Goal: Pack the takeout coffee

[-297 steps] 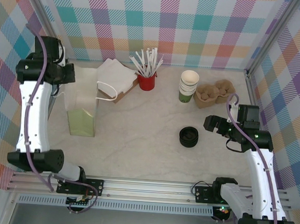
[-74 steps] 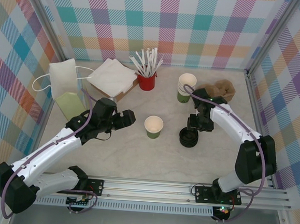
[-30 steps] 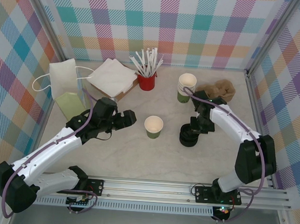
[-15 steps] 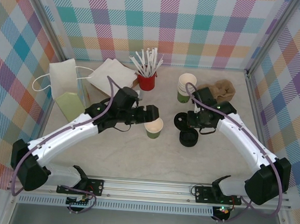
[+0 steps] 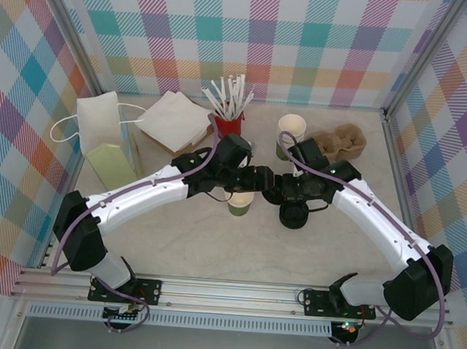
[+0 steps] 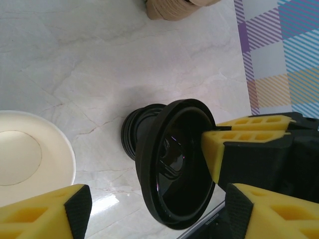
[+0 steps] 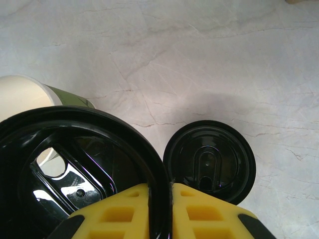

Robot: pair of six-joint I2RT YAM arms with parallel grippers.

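My right gripper (image 7: pixel 160 200) is pressed together on the rim of one black lid (image 7: pixel 75 164), held tilted up on edge between the takeout coffee (image 7: pixel 25 97) and the lid stack (image 7: pixel 209 159). That lid takes up much of my right wrist view and hides most of the cup: I only get its cream rim and a strip of green wall past the lid's top left. My left gripper (image 6: pixel 157 211) stands spread, both yellow fingers cut off by the bottom edge of its wrist view. The held lid sits in the gap between them, and I cannot tell whether either finger touches it. From above, my left gripper overhangs the cup and covers part of its mouth. The cup stands upright near the middle of the table (image 5: pixel 212 245), just left of the lid stack. I count one loose cup, one pinched lid, one stack of lids and one nested cup stack (image 5: pixel 291 134) at the back; how many are in either stack I cannot make out. There is also one cardboard carrier (image 5: pixel 341 142), one red holder (image 5: pixel 229 128) of white sticks, one pile of napkins (image 5: pixel 173 117), and one paper bag (image 5: pixel 100 124) at the far left, well apart from the cup.
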